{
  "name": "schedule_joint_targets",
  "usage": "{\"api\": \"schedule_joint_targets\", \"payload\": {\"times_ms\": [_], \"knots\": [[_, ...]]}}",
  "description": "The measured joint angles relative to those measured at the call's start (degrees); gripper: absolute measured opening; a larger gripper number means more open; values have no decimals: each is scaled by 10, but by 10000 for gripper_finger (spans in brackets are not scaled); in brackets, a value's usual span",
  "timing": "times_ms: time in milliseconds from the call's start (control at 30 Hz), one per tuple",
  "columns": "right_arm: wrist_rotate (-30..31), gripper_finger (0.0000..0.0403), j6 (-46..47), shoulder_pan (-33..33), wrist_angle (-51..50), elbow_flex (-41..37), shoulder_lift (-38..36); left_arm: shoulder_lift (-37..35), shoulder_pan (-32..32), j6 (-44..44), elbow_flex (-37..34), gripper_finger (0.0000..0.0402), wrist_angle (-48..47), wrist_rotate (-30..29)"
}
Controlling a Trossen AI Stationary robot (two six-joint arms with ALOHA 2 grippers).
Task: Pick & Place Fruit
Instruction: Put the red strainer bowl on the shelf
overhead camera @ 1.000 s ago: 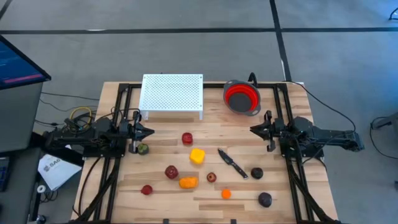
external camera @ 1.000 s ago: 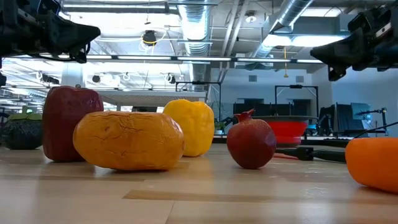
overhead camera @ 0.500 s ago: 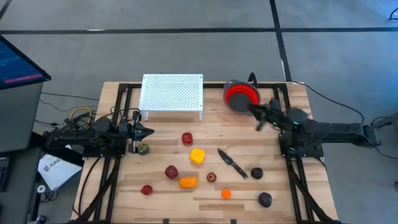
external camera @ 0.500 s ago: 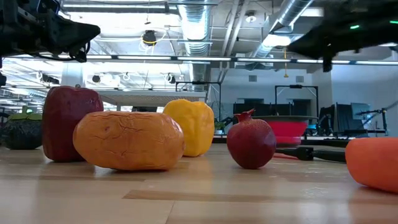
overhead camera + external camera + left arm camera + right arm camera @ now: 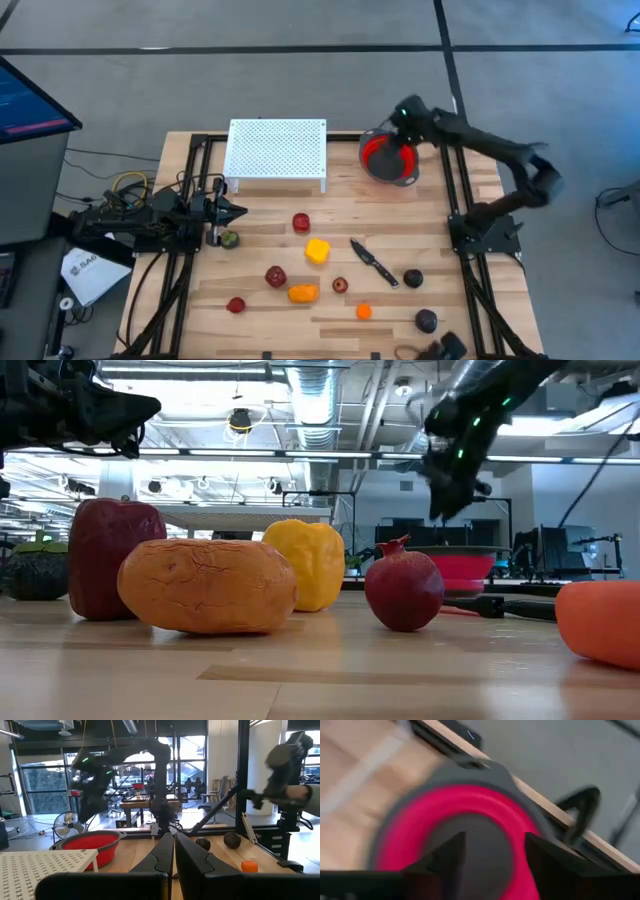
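Nothing is picked yet. The fruit (image 5: 318,250) lies scattered over the near half of the bench (image 5: 260,212), between about four and nine o'clock of its centre. The left gripper (image 5: 236,211), fingers clenched on nothing, waits at nine o'clock. Farther off, at one o'clock, the right gripper (image 5: 494,851) hangs over the red colander (image 5: 389,157), fingers parted and empty; it probably must reach for a fruit next.

Right wrist view is motion-blurred: red colander (image 5: 465,825) smeared, contents unreadable. Low view crops the orange fruit (image 5: 600,622) at the frame edge; olive green fruit (image 5: 38,568) beside the dark red fruit (image 5: 113,557).
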Motion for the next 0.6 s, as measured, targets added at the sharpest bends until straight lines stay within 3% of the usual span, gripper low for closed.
{"api": "schedule_joint_targets", "payload": {"times_ms": [133,267,433,600], "knots": [[-1,265,-24,-47,-48,43,78,0,0,-1,0,12,0,0],[-1,285,-40,-79,-60,45,123,0,0,-1,0,12,1,0],[-1,272,-55,-92,-69,46,149,0,0,-1,0,12,1,-2],[-3,208,-56,-82,-72,46,152,0,0,-1,0,12,1,-2]]}}
